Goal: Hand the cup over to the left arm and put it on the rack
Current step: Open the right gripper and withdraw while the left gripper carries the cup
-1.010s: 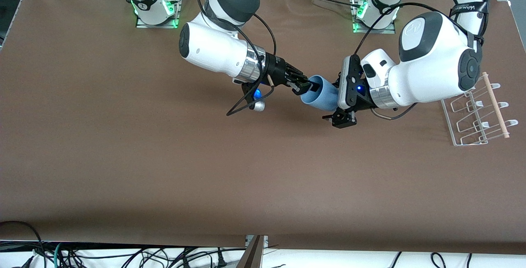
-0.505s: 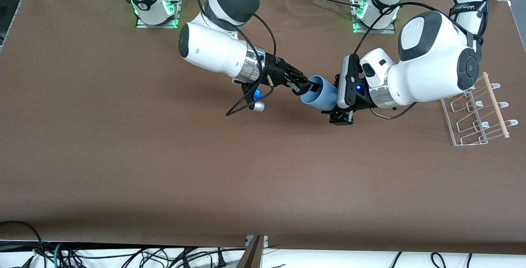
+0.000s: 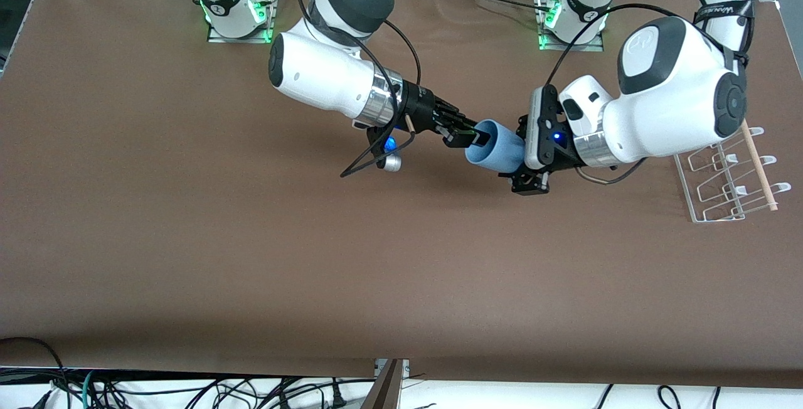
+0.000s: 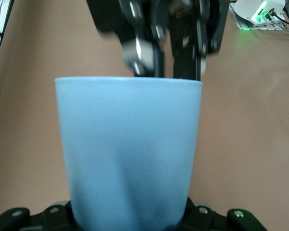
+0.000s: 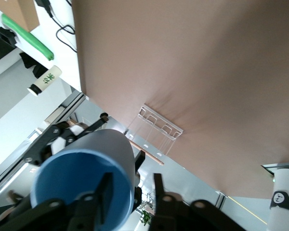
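The light-blue cup (image 3: 499,145) hangs on its side over the middle of the table, between both hands. My left gripper (image 3: 517,159) is shut on its base end, and the cup's wall (image 4: 130,154) fills the left wrist view above that gripper (image 4: 130,217). My right gripper (image 3: 469,137) is at the cup's mouth and is open. One of its fingers (image 5: 105,185) sits inside the rim of the cup (image 5: 82,178); the other stands clear outside it, with a gap. The white wire rack (image 3: 728,177) with its wooden dowel stands at the left arm's end of the table.
Both arm bases (image 3: 238,14) (image 3: 568,17) with green lights stand at the table's edge farthest from the front camera. A black cable loop (image 3: 367,161) hangs under the right wrist. Loose cables lie along the edge nearest the camera. The rack (image 5: 156,130) also shows in the right wrist view.
My left gripper closed on the cup's base. My right gripper's fingers then parted from the rim. The cup and left hand shifted slightly toward the rack.
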Controlling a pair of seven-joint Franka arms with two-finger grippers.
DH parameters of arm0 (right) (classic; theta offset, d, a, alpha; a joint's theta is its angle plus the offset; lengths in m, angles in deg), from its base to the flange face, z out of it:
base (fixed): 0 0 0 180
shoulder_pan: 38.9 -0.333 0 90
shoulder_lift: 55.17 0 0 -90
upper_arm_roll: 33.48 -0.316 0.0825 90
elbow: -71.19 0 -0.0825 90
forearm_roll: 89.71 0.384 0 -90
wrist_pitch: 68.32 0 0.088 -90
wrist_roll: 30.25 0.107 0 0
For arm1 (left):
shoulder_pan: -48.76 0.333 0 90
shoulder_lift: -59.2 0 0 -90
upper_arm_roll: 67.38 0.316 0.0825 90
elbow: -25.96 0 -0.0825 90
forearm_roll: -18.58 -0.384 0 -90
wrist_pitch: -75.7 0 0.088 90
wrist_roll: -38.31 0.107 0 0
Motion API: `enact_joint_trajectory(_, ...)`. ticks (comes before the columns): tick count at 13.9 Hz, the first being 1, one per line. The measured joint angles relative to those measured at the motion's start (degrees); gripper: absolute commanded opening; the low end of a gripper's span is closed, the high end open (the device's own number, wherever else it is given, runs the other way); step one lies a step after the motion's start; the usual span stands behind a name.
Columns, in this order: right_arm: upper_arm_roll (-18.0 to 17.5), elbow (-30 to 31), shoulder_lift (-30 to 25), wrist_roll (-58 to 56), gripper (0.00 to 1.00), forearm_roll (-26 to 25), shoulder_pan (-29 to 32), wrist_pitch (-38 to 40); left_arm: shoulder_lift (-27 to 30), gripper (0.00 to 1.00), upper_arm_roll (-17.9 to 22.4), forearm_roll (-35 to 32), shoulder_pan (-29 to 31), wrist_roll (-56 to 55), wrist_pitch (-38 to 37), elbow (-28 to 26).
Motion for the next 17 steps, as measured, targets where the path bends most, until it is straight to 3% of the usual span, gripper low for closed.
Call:
enact_joint_trajectory(3, 0.57, -1.31, -1.25, -0.06, 1.00, 0.00, 3.49, 5.71, 0.08, 0.00, 4.06, -3.97, 0.75, 0.05, -4.53, 1.60)
enact_joint_trajectory(6, 1.38, -2.14, -5.16, -1.57, 1.00, -0.60, 10.15, 17.35, 0.56, 0.00, 8.45, -15.05, 1.24, 0.05, -11.13, 5.86)
enact_joint_trajectory(10, 8.06, -1.64, -12.91, -5.17, 1.00, -3.55, 12.88, 33.80, 1.34, 0.00, 10.26, -32.41, 3.82, 0.05, -14.36, 6.89)
enact_joint_trajectory(14, 16.12, 4.84, -22.38, -15.44, 1.00, -11.16, 12.95, 45.77, 1.01, 0.00, 10.19, -55.21, 3.89, -0.43, -16.73, 4.63)
enact_joint_trajectory(17, 19.15, 14.23, -31.74, -26.50, 1.00, -22.66, 13.40, 49.85, 0.26, 0.00, 10.29, -71.14, 4.20, -5.19, -16.94, -0.54)
